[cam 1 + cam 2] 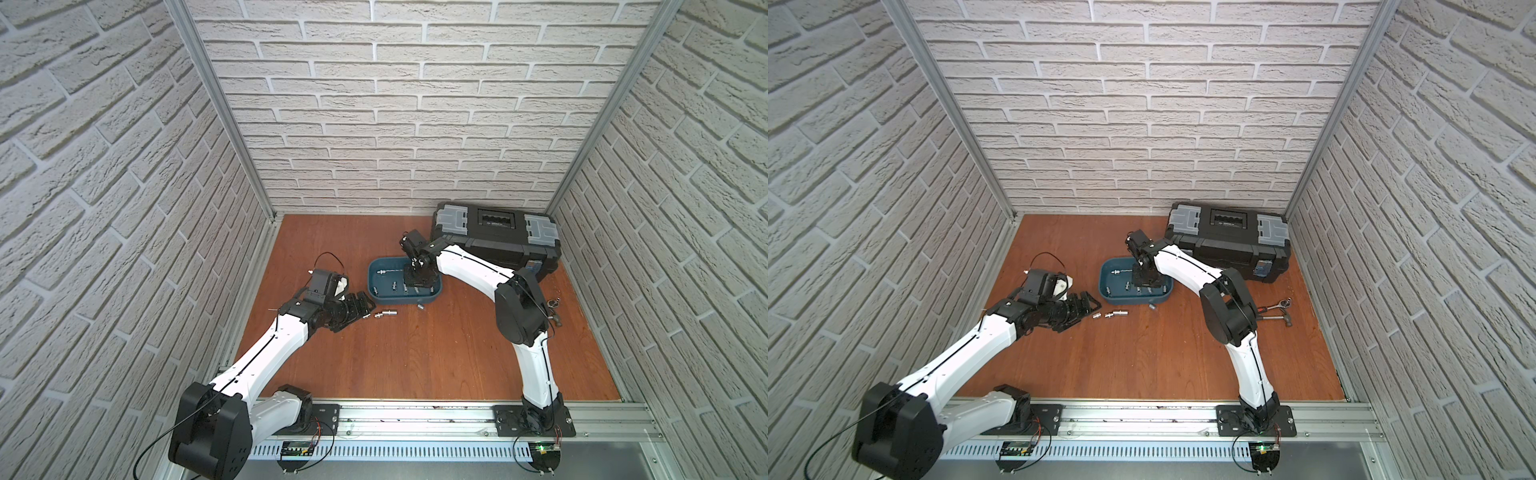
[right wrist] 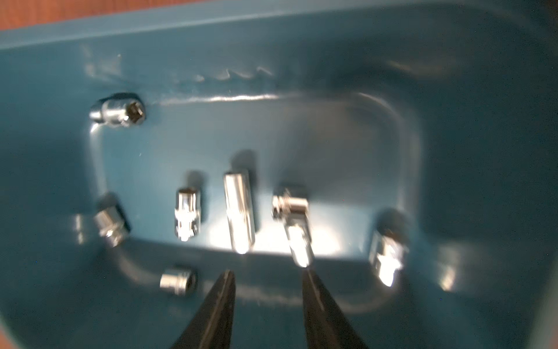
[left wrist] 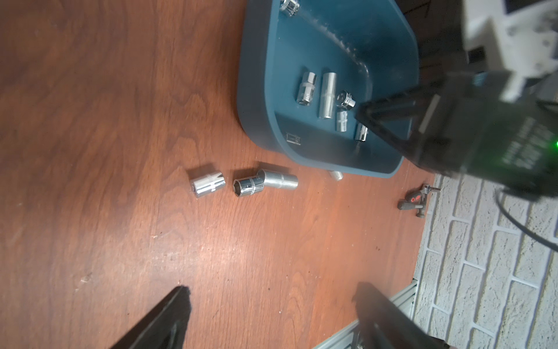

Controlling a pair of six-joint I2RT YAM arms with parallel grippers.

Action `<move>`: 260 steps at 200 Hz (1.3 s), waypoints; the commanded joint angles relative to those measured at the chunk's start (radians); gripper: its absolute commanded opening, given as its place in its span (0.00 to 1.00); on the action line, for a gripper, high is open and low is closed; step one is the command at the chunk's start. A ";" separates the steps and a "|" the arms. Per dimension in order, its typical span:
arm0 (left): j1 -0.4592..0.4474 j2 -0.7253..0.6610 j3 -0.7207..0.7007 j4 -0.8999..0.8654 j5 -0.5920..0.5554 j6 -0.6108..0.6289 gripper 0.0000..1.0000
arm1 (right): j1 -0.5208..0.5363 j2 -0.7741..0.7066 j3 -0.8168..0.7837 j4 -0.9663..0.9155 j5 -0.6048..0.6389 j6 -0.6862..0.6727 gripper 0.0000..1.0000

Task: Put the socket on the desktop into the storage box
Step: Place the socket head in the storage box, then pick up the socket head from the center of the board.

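Note:
Three chrome sockets (image 1: 379,314) (image 3: 249,186) lie in a row on the desktop (image 1: 415,361), just ahead of my left gripper (image 1: 360,312) (image 3: 273,290), which is open and empty. A further socket (image 1: 420,306) (image 3: 336,174) lies on the wood against the near wall of the storage box (image 1: 371,278) (image 3: 256,105). My right gripper (image 1: 417,282) (image 2: 267,273) hangs inside the storage box (image 2: 271,45), jaws apart with nothing between them. Several sockets (image 2: 238,211) lie on the box floor; a long one (image 2: 297,241) ends right at one fingertip.
A black toolbox (image 1: 494,237) with grey latches stands at the back right, behind the right arm. A ratchet wrench (image 1: 1275,306) and a hammer (image 1: 1277,319) lie on the wood to the right. Brick-pattern walls enclose three sides; an aluminium rail (image 1: 415,415) runs along the front.

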 commanded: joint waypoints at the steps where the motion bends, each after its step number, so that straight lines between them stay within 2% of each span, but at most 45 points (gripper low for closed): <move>1: 0.007 -0.001 -0.016 0.029 0.011 0.008 0.90 | 0.030 -0.143 -0.075 0.035 0.044 0.003 0.44; 59: 0.007 -0.003 -0.026 0.035 0.013 0.008 0.90 | 0.081 -0.335 -0.301 0.100 0.095 0.017 0.49; 108: 0.005 -0.008 -0.053 0.053 0.017 -0.004 0.90 | 0.118 -0.419 -0.491 0.226 0.121 0.063 0.52; 151: 0.004 -0.019 -0.063 0.058 0.013 -0.007 0.90 | 0.154 -0.379 -0.578 0.353 0.176 0.071 0.53; 182: 0.005 -0.019 -0.073 0.058 0.011 -0.010 0.90 | 0.171 -0.338 -0.585 0.417 0.204 0.087 0.54; 260: 0.004 -0.034 -0.090 0.057 0.008 -0.016 0.90 | 0.174 -0.235 -0.528 0.384 0.269 0.151 0.53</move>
